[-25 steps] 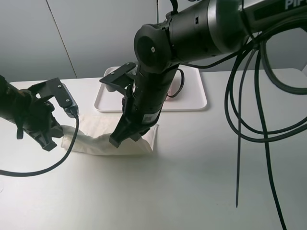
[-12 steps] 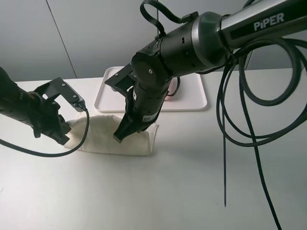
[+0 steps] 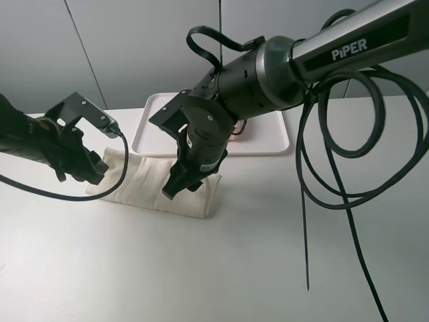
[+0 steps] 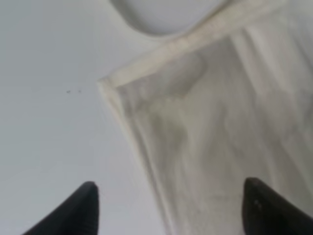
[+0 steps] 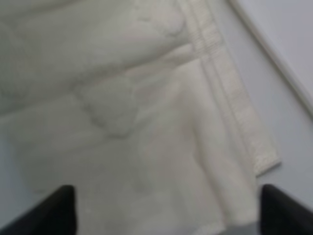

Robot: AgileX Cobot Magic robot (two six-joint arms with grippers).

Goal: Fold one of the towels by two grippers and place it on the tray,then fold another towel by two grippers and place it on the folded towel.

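At the left, the left gripper (image 3: 84,171) is held over the left end of the towel (image 3: 157,182). In the left wrist view its fingertips (image 4: 84,205) are seen spread wide, released, with a hemmed towel corner below and between them. The cream towel is spread flat and wrinkled on the white table (image 3: 234,261), just near of the tray (image 3: 268,137) and not on it. Over the towel's right part the right gripper (image 3: 181,188) is pointed down; in the right wrist view its fingertips (image 5: 56,210) are likewise parted, with nothing grasped and only cloth below. "PiPER" (image 3: 349,49) is printed in white on the black right arm. The far side of the tray is blocked by that arm; a pink item (image 3: 239,129) on the tray is mostly hidden, and what it is cannot be told. Black cables (image 3: 314,191) are looped down at the right.
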